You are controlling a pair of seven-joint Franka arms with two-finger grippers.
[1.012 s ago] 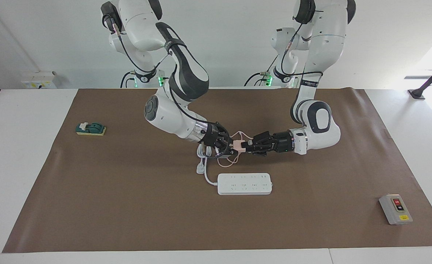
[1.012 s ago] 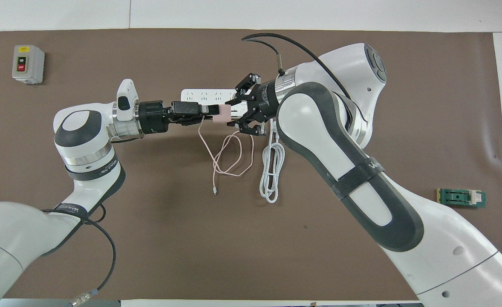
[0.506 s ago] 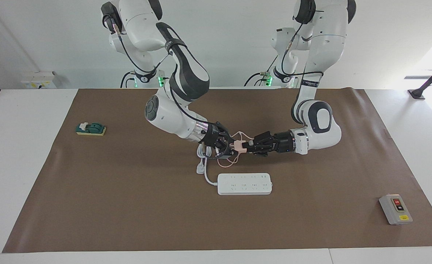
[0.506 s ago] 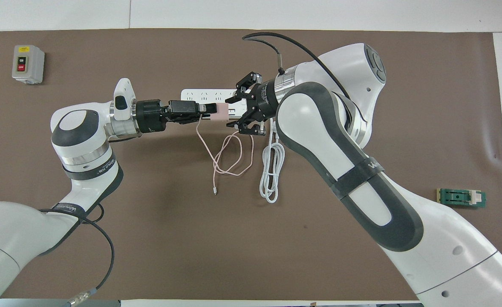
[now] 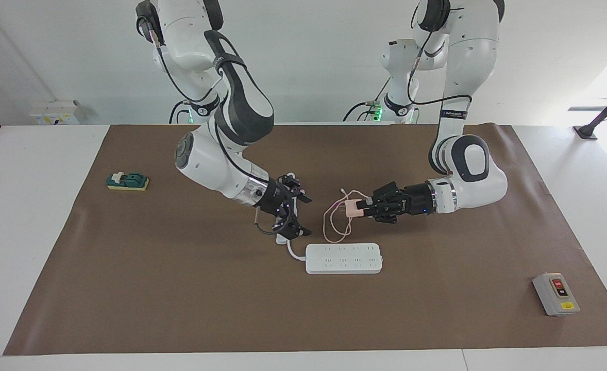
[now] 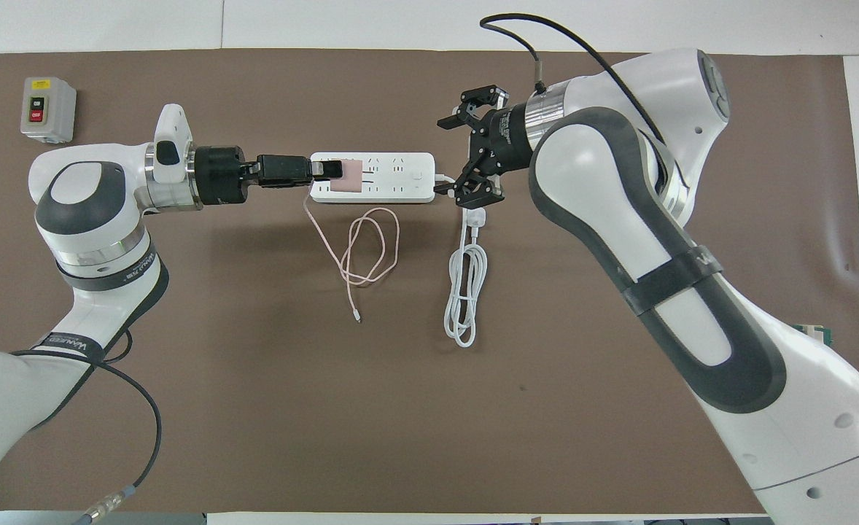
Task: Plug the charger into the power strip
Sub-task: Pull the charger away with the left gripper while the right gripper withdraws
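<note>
Your right tool has let go and backed away, released; your left tool grips the charger above the power strip.

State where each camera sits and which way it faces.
Facing view: high across the table, looking at both robots; arms show, their tops cut off, left gripper holding the charger.
Overhead view: above the robots' end, looking steeply down; arms enter from the bottom, right gripper open.
Shared: both grippers, charger, power strip, grey box.
</note>
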